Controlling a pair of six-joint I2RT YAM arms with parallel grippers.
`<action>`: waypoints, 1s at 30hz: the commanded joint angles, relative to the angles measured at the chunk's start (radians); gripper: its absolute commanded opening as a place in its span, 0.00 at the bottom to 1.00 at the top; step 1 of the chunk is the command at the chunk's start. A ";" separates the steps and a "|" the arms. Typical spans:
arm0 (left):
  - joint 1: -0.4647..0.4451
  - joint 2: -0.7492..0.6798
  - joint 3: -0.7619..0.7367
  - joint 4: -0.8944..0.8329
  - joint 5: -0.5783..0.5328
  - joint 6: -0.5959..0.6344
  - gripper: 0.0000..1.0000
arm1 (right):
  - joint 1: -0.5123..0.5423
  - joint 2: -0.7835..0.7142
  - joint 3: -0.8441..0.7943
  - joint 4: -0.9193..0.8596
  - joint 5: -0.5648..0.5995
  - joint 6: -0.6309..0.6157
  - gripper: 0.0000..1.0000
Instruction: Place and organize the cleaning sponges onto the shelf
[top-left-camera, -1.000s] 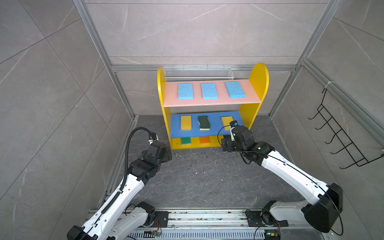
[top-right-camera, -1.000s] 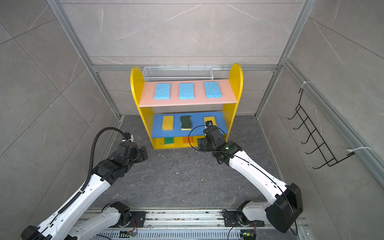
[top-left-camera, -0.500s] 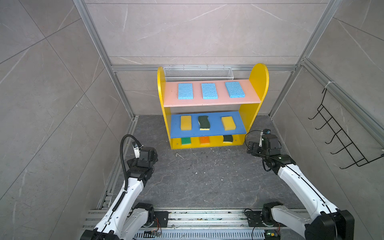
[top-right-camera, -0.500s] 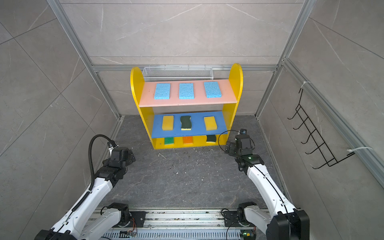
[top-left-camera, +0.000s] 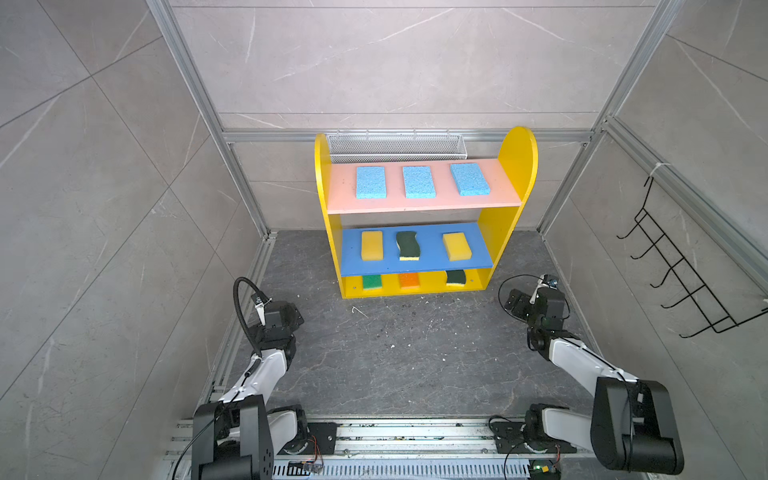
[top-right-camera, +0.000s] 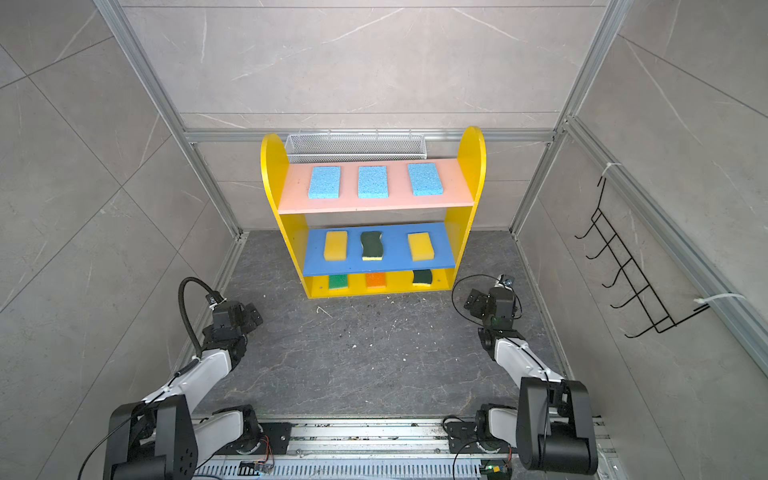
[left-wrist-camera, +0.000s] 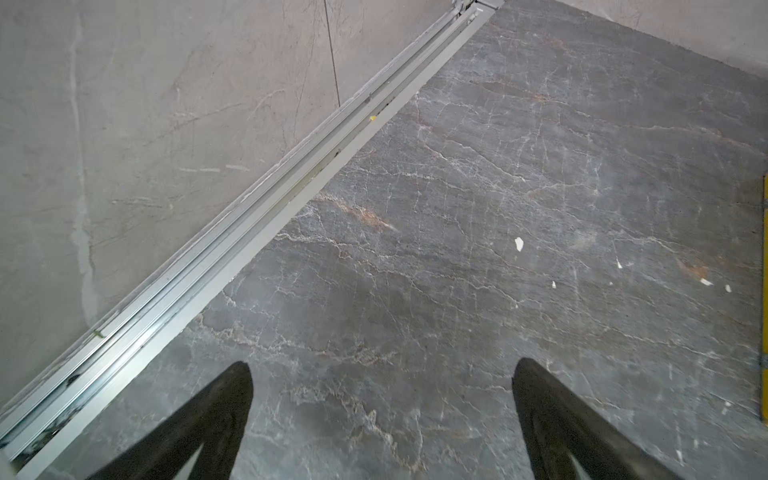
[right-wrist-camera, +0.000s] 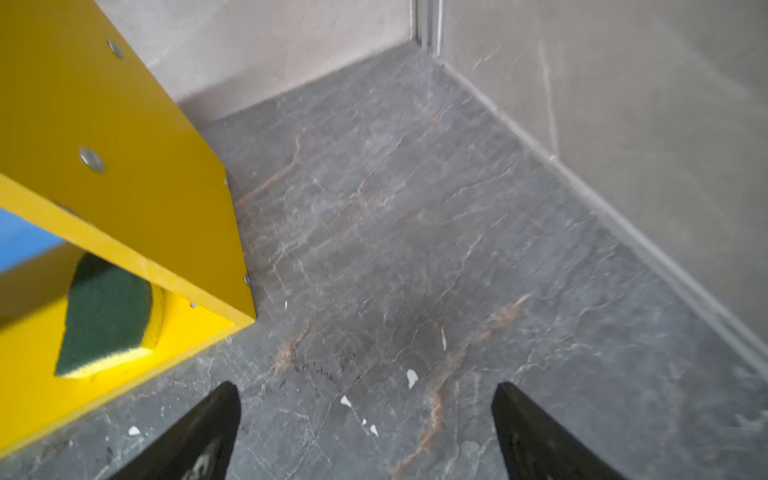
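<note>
The shelf is stood on the floor. Three light blue sponges are laid on its pink board. Two yellow sponges and a dark-green sponge are laid on the blue board. A bright green sponge, an orange sponge and a second dark-green sponge are set on the base.

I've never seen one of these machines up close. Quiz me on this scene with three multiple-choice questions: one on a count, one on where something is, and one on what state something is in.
1. How many light blue sponges lie on the pink board of the shelf?
A) two B) three C) four

2. Which tier holds the orange sponge?
A) top B) middle C) bottom

3. How does the right gripper stand?
A) open, holding nothing B) shut on a yellow sponge C) shut on nothing

Answers:
1 B: both top views show three in a row.
2 C: it sits on the yellow base, under the blue board.
3 A: its wrist view shows the fingers wide apart over the floor, with nothing between them.
</note>
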 joint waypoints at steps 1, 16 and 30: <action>0.008 0.021 -0.052 0.307 0.101 0.063 1.00 | -0.004 0.027 -0.025 0.235 -0.062 -0.032 0.97; 0.005 0.251 -0.137 0.738 0.342 0.205 1.00 | 0.124 0.175 -0.190 0.628 -0.092 -0.215 0.99; -0.017 0.338 -0.076 0.705 0.346 0.229 1.00 | 0.154 0.249 -0.111 0.550 -0.124 -0.260 0.99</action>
